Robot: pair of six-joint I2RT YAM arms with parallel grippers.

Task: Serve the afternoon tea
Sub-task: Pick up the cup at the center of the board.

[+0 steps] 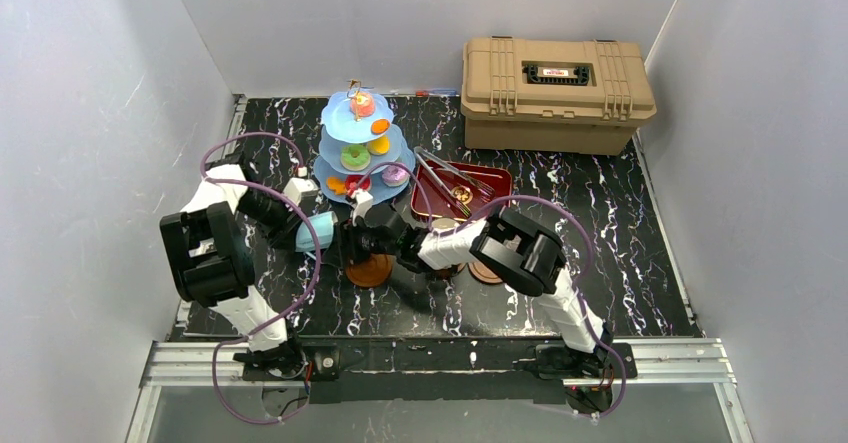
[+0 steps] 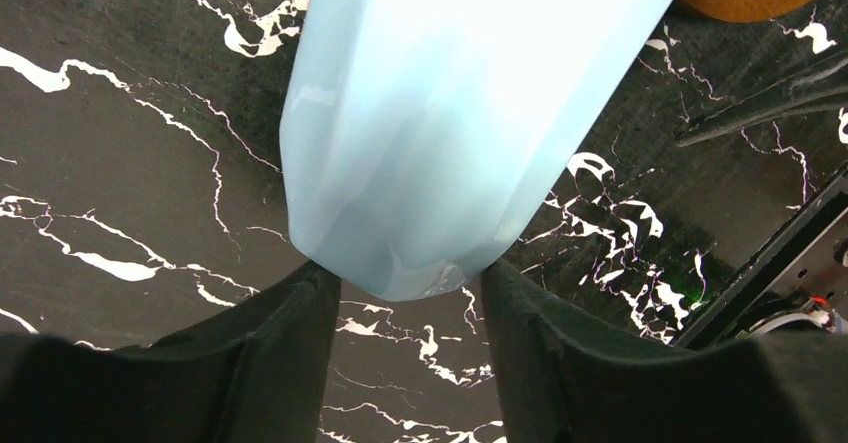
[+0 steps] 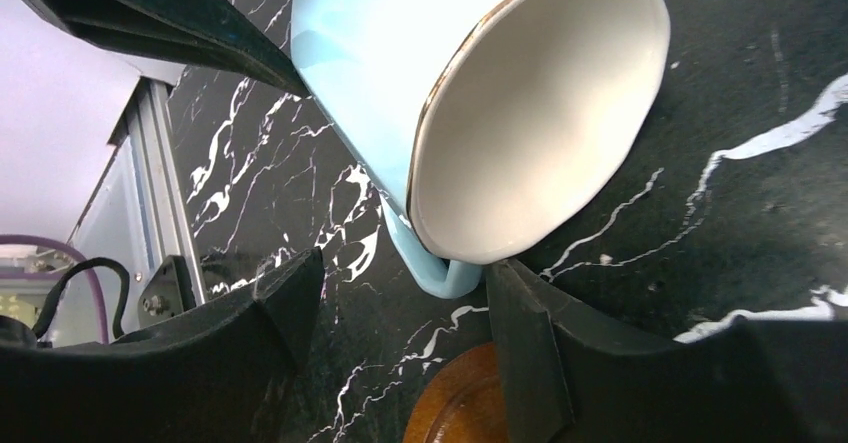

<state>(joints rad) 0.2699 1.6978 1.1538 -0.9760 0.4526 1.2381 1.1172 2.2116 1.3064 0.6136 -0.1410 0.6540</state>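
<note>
The white-and-teal cup (image 1: 318,231) lies tipped on its side just above the marble table, left of a brown saucer (image 1: 369,269). My left gripper (image 2: 410,278) is shut on the cup's (image 2: 450,113) narrow base, one fingertip against each side. The cup's white mouth (image 3: 540,113) faces my right gripper (image 3: 400,263), which stands open. Its right finger (image 3: 525,323) touches the rim beside the blue handle (image 3: 445,273), while its left finger stays clear. Part of the saucer (image 3: 460,403) shows below these jaws. The light blue three-tier stand (image 1: 360,148) with toy donuts and cakes is behind.
A dark red tray (image 1: 490,178) with metal tongs (image 1: 440,173) sits right of the stand, and a tan case (image 1: 555,93) stands at the back right. A second brown saucer (image 1: 485,271) lies under my right arm. Grey walls close in both sides.
</note>
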